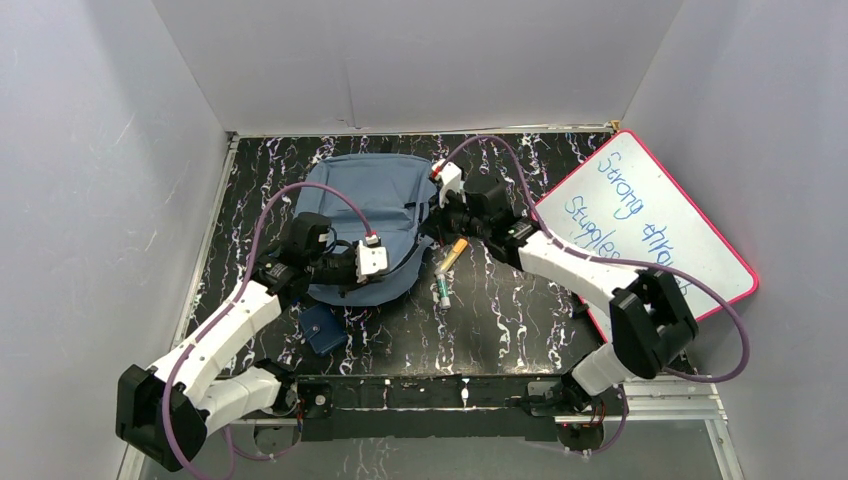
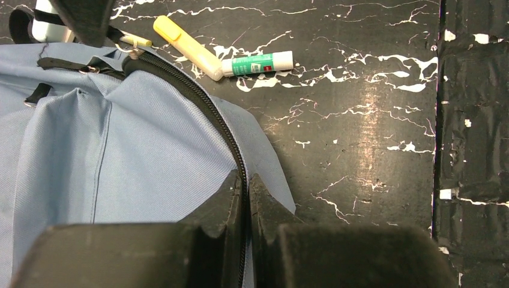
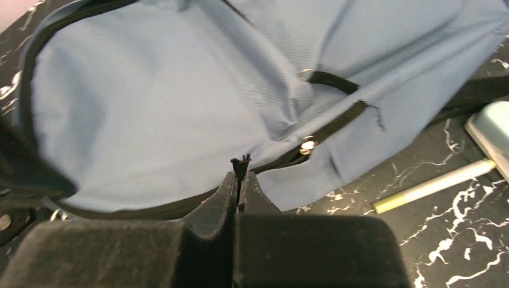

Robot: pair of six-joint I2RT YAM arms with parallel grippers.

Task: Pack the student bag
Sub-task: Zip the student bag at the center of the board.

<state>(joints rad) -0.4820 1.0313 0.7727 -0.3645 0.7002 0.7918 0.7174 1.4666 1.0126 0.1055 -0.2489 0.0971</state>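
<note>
Slate-blue bag [image 1: 365, 215] flat at mid-table between the arms. Left gripper [image 2: 246, 186] closed tight on its zip [image 2: 198, 90], right gripper [image 3: 240, 180] likewise pinching a black tab [image 3: 241, 161] at the right rim. Highlighter [image 1: 453, 252] and glue stick [image 1: 441, 290] just right of bag, nearer right arm.

The student bag [image 1: 372, 195], a slate-blue soft fabric backpack, lies flat and slack to the left of the whiteboard [image 1: 650, 225], near it but apart. A black zipper [image 2: 210, 111] follows its curved edge, and its fabric is loosely creased.
</note>
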